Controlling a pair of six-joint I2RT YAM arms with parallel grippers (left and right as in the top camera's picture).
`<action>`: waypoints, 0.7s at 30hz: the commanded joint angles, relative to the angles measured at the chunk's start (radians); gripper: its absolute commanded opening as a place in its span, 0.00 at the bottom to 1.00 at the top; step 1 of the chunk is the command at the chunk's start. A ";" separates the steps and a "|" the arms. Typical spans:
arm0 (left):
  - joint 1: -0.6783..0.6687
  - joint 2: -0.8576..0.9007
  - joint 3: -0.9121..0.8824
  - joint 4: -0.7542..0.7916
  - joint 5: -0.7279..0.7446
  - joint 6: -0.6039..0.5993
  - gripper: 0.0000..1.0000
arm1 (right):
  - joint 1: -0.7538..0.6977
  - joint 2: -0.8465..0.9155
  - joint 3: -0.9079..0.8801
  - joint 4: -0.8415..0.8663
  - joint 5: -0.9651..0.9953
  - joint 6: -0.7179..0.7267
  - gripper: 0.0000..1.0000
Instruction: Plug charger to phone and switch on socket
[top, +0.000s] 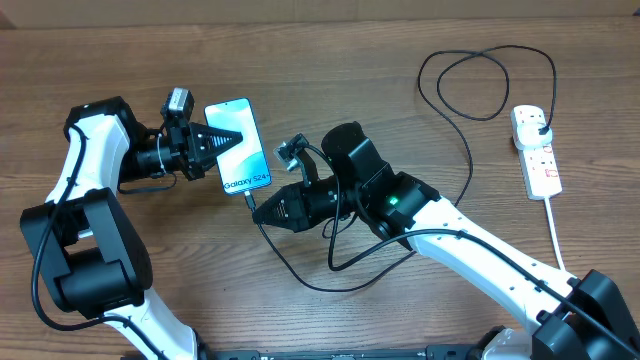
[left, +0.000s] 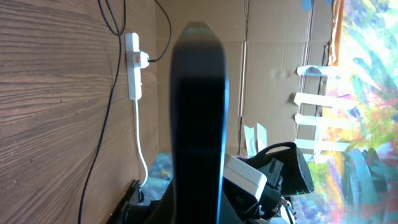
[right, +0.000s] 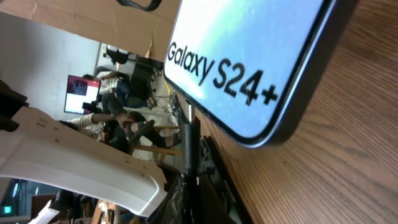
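**Phone held by its front and back faces, with the charger tip at its lower short edge**
The left pincer (top: 222, 140) is closed on the phone (top: 240, 150), gripping its long side. The lit screen faces up, left of the tabletop's (top: 120, 50) centre. The right pincer (top: 262, 210) is closed on the connector end of the charger (top: 420, 80), right at the phone's lower short edge; whether the tip is seated cannot be told. The black cable loops under the right arm, then runs across bare wood to its plug in the socket (top: 540, 165). The socket lies near the right edge, well apart from the phone, with open tabletop on the far side and between the arms and the socket
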 joint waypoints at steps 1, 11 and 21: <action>-0.001 -0.032 0.000 0.003 0.046 0.005 0.04 | 0.001 0.001 0.000 0.022 0.018 0.020 0.04; 0.000 -0.032 0.000 0.003 0.047 0.004 0.04 | -0.008 0.001 0.000 0.018 0.019 0.049 0.04; 0.010 -0.032 0.000 0.003 0.047 0.004 0.04 | -0.029 0.001 0.000 0.014 0.018 0.068 0.04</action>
